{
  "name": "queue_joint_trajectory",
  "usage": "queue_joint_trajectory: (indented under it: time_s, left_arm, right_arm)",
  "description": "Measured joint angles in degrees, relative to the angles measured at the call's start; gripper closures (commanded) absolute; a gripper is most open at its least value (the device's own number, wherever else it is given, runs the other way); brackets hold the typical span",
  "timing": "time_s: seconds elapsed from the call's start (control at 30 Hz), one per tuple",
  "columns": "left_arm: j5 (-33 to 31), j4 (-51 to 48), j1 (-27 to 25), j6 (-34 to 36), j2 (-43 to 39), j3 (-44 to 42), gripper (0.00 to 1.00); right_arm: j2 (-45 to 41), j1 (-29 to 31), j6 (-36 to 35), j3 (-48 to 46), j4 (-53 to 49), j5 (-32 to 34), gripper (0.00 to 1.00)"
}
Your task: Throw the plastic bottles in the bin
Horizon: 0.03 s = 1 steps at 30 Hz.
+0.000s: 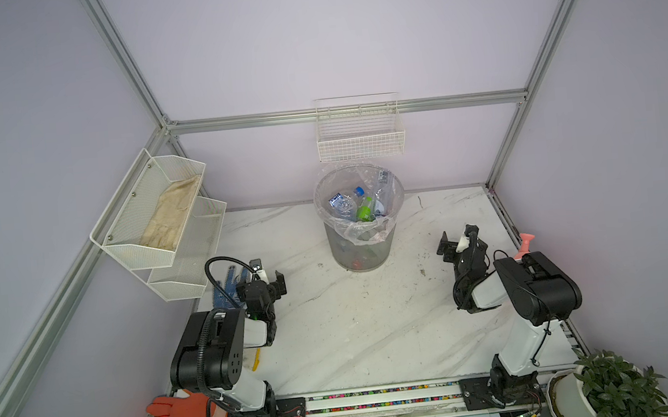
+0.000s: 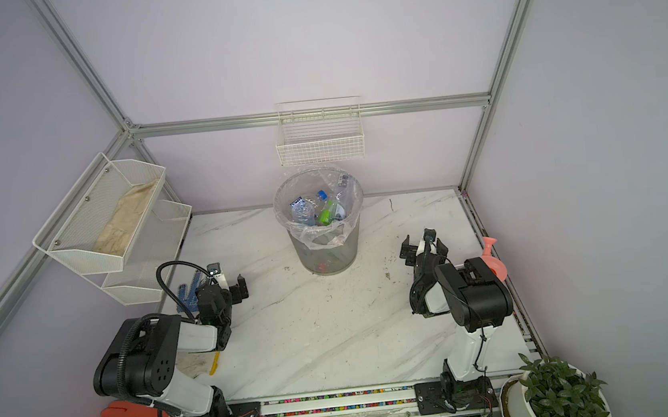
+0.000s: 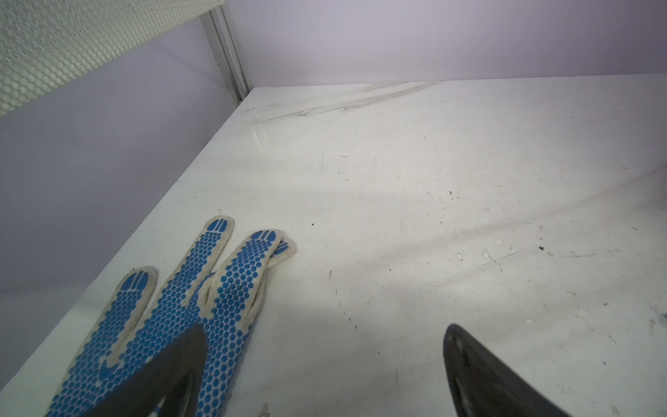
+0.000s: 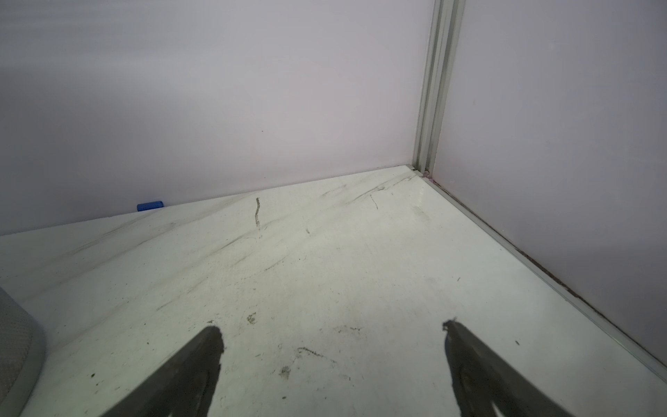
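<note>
Plainly, the left gripper [image 3: 323, 328] stands with its jaws spread wide and nothing between them; in the left wrist view one finger [image 3: 173, 372] overlaps the blue-dotted glove [image 3: 169, 310], which lies flat on the table [image 3: 433, 216]; whether it touches the glove I cannot tell; the other finger hangs over bare marble. Likewise the right gripper [image 4: 331, 328] is spread to full width and holds nothing; both its fingers sit over scuffed tabletop toward the far right corner; the bin [image 4: 16, 346] shows there only as a curved grey wall at the picture's edge.

In both top views the bin [image 1: 355, 253] [image 2: 324, 256] stands upright at the back middle of the table, between the two grippers and apart from each; a clear bag [image 1: 368, 231] lines it and folds over the rim; the plastic bottles [image 1: 344, 205] lie heaped inside, among them a clear one with a blue label and cap, and a green bottle [image 1: 365, 211]; more shapes, one red, show dimly through the wall near the bottom. On the left wall a two-tier mesh shelf [image 1: 140, 253] holds a beige cloth [image 1: 172, 214] in its upper tier; a white wire basket [image 1: 361, 144] hangs on the back wall above the bin.
</note>
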Motion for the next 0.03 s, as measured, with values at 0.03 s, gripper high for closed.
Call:
queue_joint_trajectory:
  time_s: [0.03]
  left_arm:
    - [0.02,0.0,0.0,-0.02,0.02,0.0,0.0]
  right_arm:
    - [0.0,0.0,0.0,0.04,0.0,0.0,0.03]
